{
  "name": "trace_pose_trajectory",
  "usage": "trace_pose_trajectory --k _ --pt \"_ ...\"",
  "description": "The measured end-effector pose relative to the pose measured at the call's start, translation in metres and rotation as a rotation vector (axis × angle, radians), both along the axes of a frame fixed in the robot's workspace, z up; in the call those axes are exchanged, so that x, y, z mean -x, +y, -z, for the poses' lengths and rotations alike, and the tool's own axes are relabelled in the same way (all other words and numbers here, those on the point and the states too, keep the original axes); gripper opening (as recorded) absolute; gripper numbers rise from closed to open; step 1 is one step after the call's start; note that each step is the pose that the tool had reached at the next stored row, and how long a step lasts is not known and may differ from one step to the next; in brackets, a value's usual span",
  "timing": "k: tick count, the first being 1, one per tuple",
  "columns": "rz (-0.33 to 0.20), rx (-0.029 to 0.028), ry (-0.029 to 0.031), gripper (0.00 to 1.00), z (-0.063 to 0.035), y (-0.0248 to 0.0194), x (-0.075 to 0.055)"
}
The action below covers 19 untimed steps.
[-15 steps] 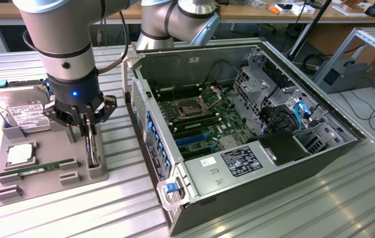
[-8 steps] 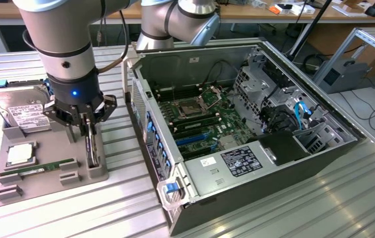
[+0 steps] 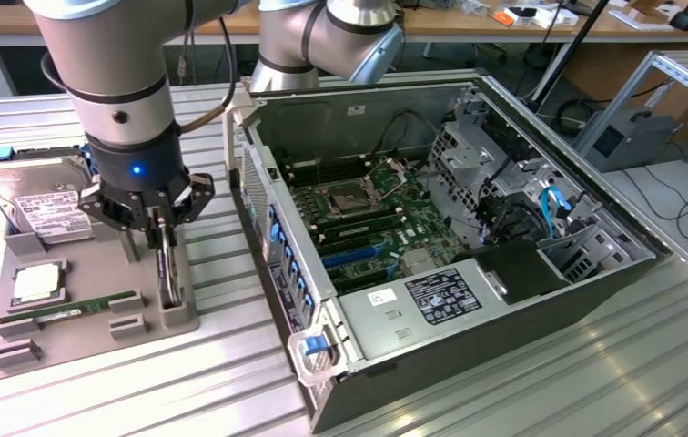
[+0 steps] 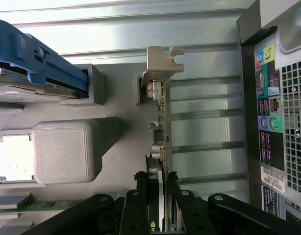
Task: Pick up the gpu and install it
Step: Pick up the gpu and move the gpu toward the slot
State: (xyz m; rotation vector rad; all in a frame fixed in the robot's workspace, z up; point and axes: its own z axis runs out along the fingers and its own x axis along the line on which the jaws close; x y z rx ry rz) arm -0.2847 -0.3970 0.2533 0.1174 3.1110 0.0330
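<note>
The gpu (image 4: 163,122) stood edge-on in its slot on the tray (image 3: 96,269), along the tray side nearest the pc case (image 3: 478,337), w/ its pale bracket (image 4: 160,63) butted against a tray post. The gripper (image 4: 159,188) sat over the card's other end, fingers (image 4: 140,200) pressed on both faces of the board, i.e. pinching the gpu (not yet lifted off the tray, by the look of it).

Handling, as a judgement: light, stiff, fairly slim, so easy to tilt or twist in a pinch. Fragile too, w/ small parts standing off the board. Best held on bare board, flat on both faces, clear of the bracket.

Writing: the hard drive (image 3: 38,196) at the tray's far end had a white label, the case back a barcode sticker. Neither was legible, and no brand could be read.
</note>
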Motion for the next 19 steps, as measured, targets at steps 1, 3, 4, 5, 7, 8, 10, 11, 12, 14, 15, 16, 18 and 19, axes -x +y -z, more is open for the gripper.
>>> trace_pose_trajectory --k 1,3,4,5,7,8,10,11,12,14,15,16,18,19 --pt "0.0 0.0 0.0 0.27 -0.0003 0.0 0.0" --pt "0.0 0.0 -0.0001 0.27 -0.0006 0.0 0.0" --pt "0.0 0.0 0.0 0.27 -0.0008 0.0 0.0" --pt "0.0 0.0 0.0 0.27 -0.001 0.0 0.0" --pt "0.0 0.0 -0.0001 0.27 -0.0016 0.0 0.0" --pt "0.0 0.0 0.0 0.27 -0.0021 0.0 0.0" --pt "0.0 0.0 0.0 0.27 -0.0025 0.0 0.0" --pt "0.0 0.0 0.0 0.27 -0.0027 0.0 0.0" --pt "0.0 0.0 0.0 0.27 -0.0029 0.0 0.0" --pt "0.0 0.0 0.0 0.27 -0.0034 0.0 0.0" --pt "0.0 0.0 0.0 0.27 -0.0036 0.0 0.0" --pt "0.0 0.0 0.0 0.27 -0.0039 0.0 0.0" --pt "0.0 0.0 0.0 0.27 -0.0043 0.0 0.0" --pt "0.0 0.0 -0.0001 0.27 -0.0045 0.0 0.0"
